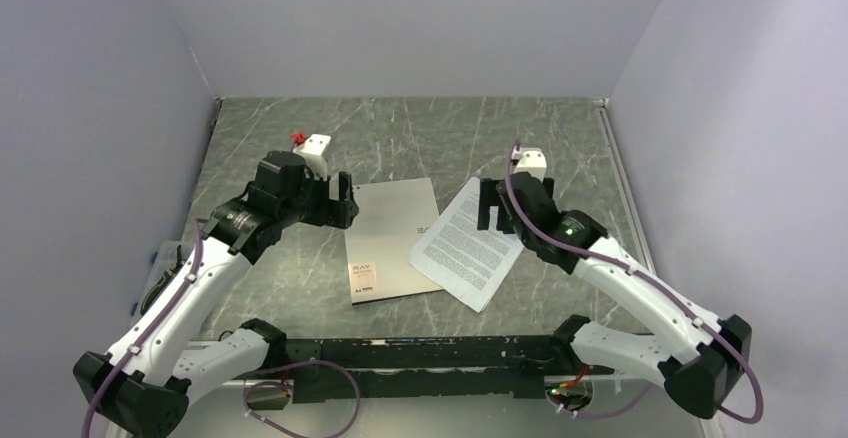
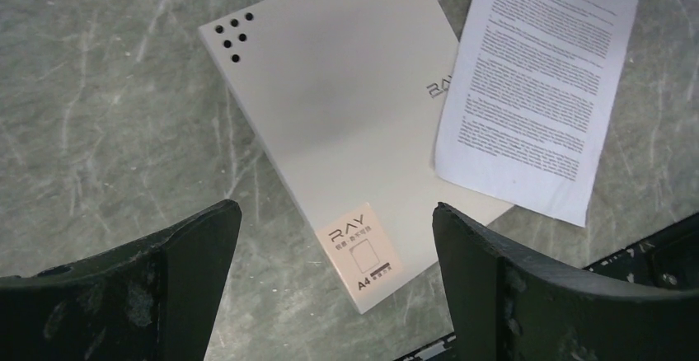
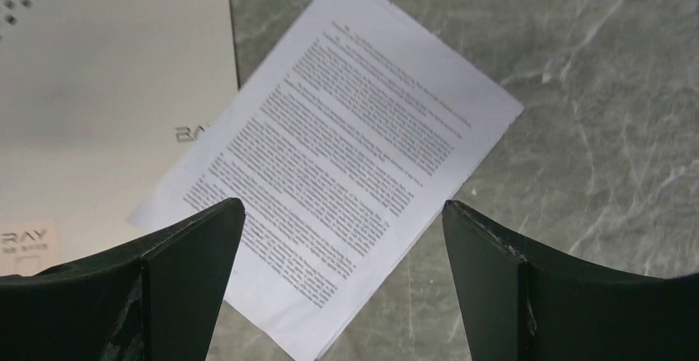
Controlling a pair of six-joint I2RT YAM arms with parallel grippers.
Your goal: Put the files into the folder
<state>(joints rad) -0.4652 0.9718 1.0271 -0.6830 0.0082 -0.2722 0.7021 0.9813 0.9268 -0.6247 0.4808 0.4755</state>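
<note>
Folder (image 1: 392,238): I see it lying flat on the table (image 1: 420,128) between the two arms, closed, with its silver-grey cover up.
Folder contents: closed as it is, I cannot tell what it holds.
Files (image 1: 468,242): white sheets outside the folder, flat on the table just to its right and turned at an angle. Their left corner overlaps the folder's right edge.
Corner label (image 2: 356,255): a pale patch on the cover's near left corner. I read "RAY" at the top and "A4" at the bottom, with an outline of a sheet between them. The small characters under "RAY" are too fine for me to make out.
Cover logo (image 2: 441,87): dark outline letters at the folder's right edge. I read "RA", and the rest is under the files.
Dots (image 2: 233,35): a cluster of six small dark dots at the cover's far left corner.
Print on files: dense black paragraphs fill the top sheet, too small for me to read.
Left jaws: wide apart with nothing between them, held above the folder's left side near its far corner.
Right jaws: wide apart and gripping nothing, held over the far end of the files.
</note>
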